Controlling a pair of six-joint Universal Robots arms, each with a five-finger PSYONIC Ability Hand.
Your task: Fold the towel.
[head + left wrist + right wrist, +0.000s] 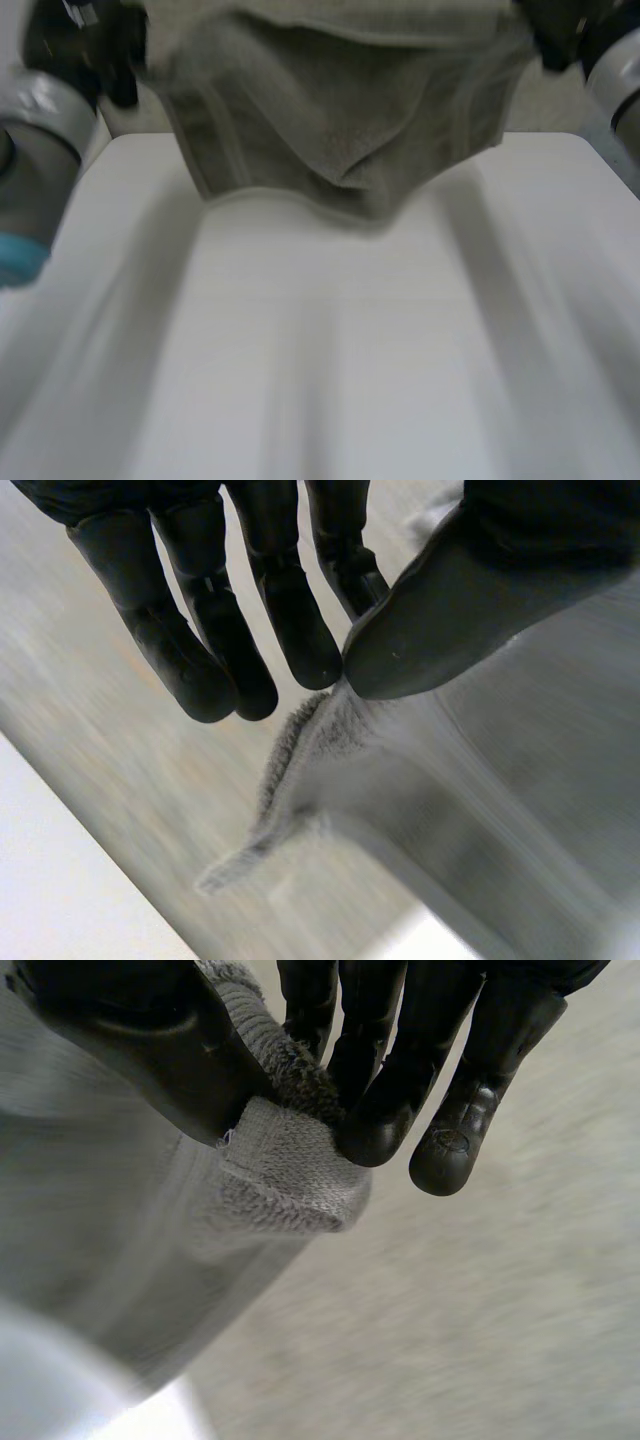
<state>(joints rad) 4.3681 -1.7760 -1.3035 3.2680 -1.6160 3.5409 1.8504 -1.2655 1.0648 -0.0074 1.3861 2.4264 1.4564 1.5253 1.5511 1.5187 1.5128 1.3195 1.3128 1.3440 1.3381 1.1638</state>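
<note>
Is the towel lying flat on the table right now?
No, the towel hangs over the table, pinched at its upper edge by the left hand and the right hand.

The towel [340, 110] hangs over the bench's [330, 350] far edge, its lower hem above the far middle of the bench, well short of the near edge. The left robot hand [480, 590] pinches the towel's upper left corner between thumb and fingers. The right robot hand [150, 1050] pinches the upper right corner, and the towel spans between the 2.
</note>
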